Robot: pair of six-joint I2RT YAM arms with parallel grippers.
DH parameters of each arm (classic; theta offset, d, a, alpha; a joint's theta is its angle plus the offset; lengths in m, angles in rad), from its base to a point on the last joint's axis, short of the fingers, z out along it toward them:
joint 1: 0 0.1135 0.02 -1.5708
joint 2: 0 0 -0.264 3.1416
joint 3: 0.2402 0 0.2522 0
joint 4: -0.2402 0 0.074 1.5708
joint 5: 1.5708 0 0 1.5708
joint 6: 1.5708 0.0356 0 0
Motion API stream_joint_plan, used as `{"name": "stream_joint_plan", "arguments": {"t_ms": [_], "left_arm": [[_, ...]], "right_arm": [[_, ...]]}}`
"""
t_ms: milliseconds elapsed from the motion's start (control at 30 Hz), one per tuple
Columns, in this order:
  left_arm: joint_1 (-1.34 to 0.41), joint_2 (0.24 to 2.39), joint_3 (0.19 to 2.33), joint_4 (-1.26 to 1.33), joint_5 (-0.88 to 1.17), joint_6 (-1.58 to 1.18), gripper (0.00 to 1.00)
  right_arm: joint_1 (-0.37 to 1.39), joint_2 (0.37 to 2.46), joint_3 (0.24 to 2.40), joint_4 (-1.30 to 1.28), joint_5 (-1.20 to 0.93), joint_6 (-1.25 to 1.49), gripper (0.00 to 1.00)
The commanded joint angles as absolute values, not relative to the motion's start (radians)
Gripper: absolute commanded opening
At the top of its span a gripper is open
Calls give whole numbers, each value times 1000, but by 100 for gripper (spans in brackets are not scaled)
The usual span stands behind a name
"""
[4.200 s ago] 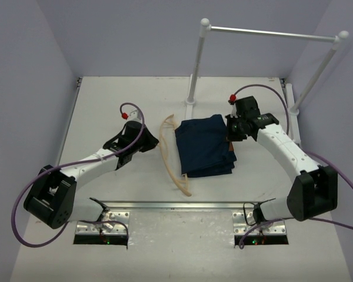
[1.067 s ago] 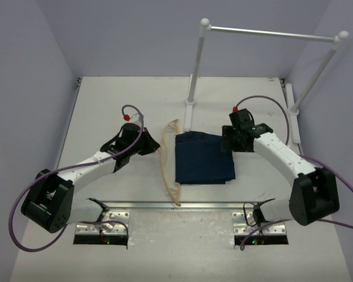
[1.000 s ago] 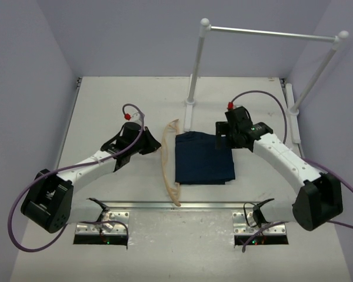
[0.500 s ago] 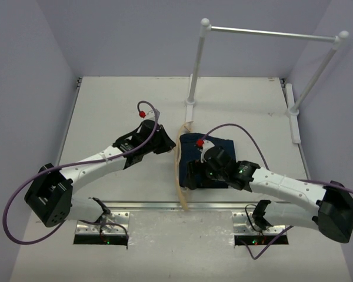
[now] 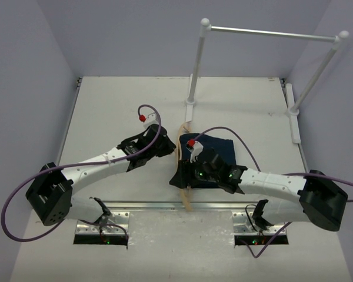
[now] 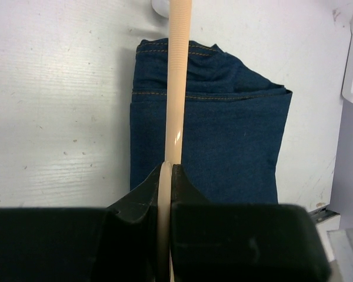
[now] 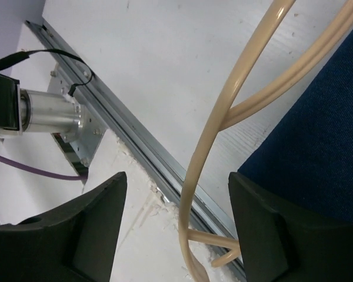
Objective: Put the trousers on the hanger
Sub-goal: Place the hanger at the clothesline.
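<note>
Dark navy denim, the folded trousers (image 5: 219,144) lie flat on the white table (image 5: 106,117), orange stitching showing. The tan hanger (image 6: 177,88), its ribbed straight bar crossing the cloth's left part, is pinched by the left gripper (image 6: 166,171). The right gripper (image 7: 176,200) stands spread wide astride its smooth curved arm.

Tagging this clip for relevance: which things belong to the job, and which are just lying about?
Job: trousers, hanger, left end effector shut on the hanger, right end effector open around it.
Lying about: white rail, purple cable.
</note>
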State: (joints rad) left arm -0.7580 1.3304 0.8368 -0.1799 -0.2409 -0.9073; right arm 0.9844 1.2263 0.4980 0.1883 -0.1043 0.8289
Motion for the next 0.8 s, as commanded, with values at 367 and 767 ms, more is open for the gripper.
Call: {"name": "stream_joint_plan", "arguments": {"t_ms": [367, 767], "left_arm": [[-763, 1246, 938, -260, -392, -891, 0], [-761, 1151, 1001, -339, -489, -904, 100]], "right_arm": [[992, 1375, 488, 463, -247, 929, 9], [979, 1358, 425, 732, -264, 946, 0]]}}
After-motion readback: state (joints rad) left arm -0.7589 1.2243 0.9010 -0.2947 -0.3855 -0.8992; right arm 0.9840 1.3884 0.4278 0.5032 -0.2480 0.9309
